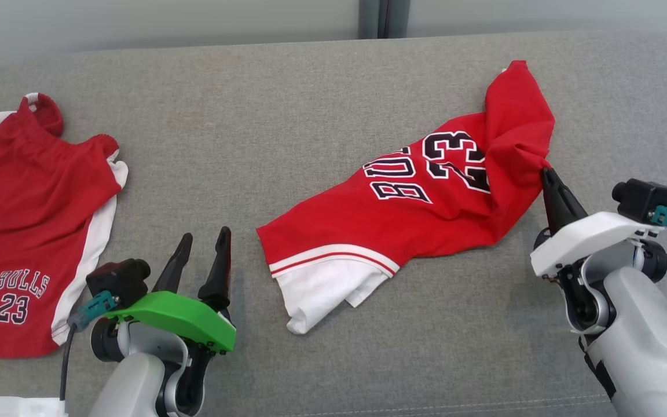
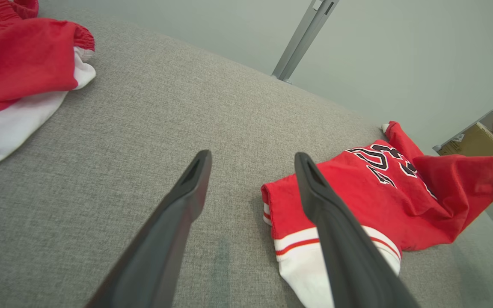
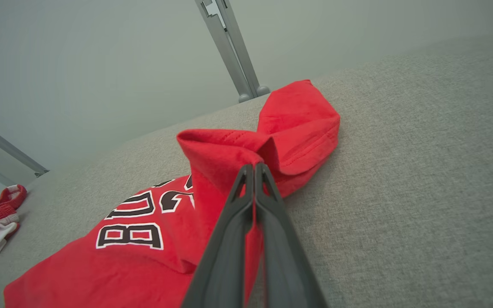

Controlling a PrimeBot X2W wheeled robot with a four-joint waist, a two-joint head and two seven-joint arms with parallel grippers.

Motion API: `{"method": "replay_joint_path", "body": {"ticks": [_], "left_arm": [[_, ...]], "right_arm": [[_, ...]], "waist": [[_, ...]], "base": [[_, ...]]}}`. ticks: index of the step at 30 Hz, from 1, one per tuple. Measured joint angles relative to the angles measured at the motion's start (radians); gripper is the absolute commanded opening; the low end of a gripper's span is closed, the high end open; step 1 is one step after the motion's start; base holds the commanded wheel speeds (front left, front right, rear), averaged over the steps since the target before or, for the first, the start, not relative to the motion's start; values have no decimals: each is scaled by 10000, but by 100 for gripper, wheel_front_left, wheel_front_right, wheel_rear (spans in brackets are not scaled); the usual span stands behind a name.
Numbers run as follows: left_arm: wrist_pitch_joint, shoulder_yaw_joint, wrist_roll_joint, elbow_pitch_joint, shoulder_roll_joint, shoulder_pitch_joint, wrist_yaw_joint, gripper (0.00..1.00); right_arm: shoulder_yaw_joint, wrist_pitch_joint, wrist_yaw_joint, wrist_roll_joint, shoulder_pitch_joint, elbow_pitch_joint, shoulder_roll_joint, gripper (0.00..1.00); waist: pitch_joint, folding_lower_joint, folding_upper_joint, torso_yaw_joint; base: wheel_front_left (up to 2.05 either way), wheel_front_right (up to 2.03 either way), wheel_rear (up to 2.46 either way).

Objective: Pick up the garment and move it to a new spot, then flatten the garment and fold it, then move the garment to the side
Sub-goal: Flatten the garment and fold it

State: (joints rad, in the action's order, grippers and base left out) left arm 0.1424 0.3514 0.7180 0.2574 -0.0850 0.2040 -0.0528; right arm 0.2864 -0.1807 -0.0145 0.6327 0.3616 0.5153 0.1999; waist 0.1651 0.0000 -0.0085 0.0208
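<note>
1. At the right side of the grey cushion (image 1: 310,104), the right gripper (image 1: 545,171) has its two dark fingers pressed together, and they pinch a red fold of the jersey (image 1: 403,214).
2. In the right wrist view the same gripper (image 3: 254,167) bites the cloth at its tips. The fabric of the jersey (image 3: 144,256) bunches around the pinch and rises a little from the cushion there.
3. From this pinched edge the jersey goes down and to the left over the middle of the cushion, crumpled and not flat. The dark number 23 and some letters are on its upper side, and they are sideways in the head view.
4. The far corner of the jersey points to the back edge of the cushion. Its other end is white with red stripes and lies nearest to the left gripper (image 1: 205,234).
5. The left gripper is spread wide and holds nothing. It hovers near the front of the cushion, just beside the white end but apart from it.
6. In the left wrist view its fingers (image 2: 253,156) frame bare grey fabric, and the jersey (image 2: 379,201) is behind the right-hand finger.
7. Well apart, at the left edge of the cushion, lie red shorts (image 1: 21,202) with a white side stripe and the print BULLS 23.
</note>
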Motion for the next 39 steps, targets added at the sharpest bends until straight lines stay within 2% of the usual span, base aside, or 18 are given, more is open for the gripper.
{"method": "replay_joint_path", "body": {"ticks": [7,13,17,20,25,27,28,29,30,39], "left_arm": [[0,-19,0,-40,-23,-18,-4,100],[0,-38,0,-84,-125,-47,-15,100],[-8,63,0,-81,-123,-46,-15,100],[-8,65,0,-79,-115,-46,-15,100],[-98,163,0,-58,-86,-46,-12,100],[-157,332,-2,-42,-48,-45,6,100],[-157,376,-2,-42,-2,-45,8,100],[-157,385,-2,-42,15,-45,8,100],[-157,384,-2,-35,13,-44,8,100],[-134,261,4,73,8,-48,8,100]], "right_arm": [[-255,-623,2,-2,-614,-1041,-52,0],[-742,-750,180,-359,-683,-2318,280,0],[-897,-740,445,-439,-1265,-2669,481,0],[-717,-727,504,-529,-1792,-2663,627,0],[481,295,420,-986,-2121,-2261,652,0],[543,368,504,-1106,-2259,-2171,679,0],[577,562,612,-1149,-2276,-2073,740,11],[627,750,629,-1206,-2294,-1954,813,78],[616,871,711,-1218,-2331,-1887,828,100],[426,1860,1101,-1127,-2735,-1643,905,100]], "waist": [[-88,0,0,-301],[-73,0,0,-638],[-69,0,0,-797],[-75,0,0,-825],[-77,0,0,-812],[-86,0,0,-759],[-90,0,0,-722],[-94,0,0,-681],[-98,0,0,-640],[-175,0,0,-398]], "base": [[0,0,0],[0,0,0],[0,0,0],[0,0,0],[0,0,0],[0,0,0],[0,0,0],[0,0,0],[0,0,0],[0,0,0]]}}
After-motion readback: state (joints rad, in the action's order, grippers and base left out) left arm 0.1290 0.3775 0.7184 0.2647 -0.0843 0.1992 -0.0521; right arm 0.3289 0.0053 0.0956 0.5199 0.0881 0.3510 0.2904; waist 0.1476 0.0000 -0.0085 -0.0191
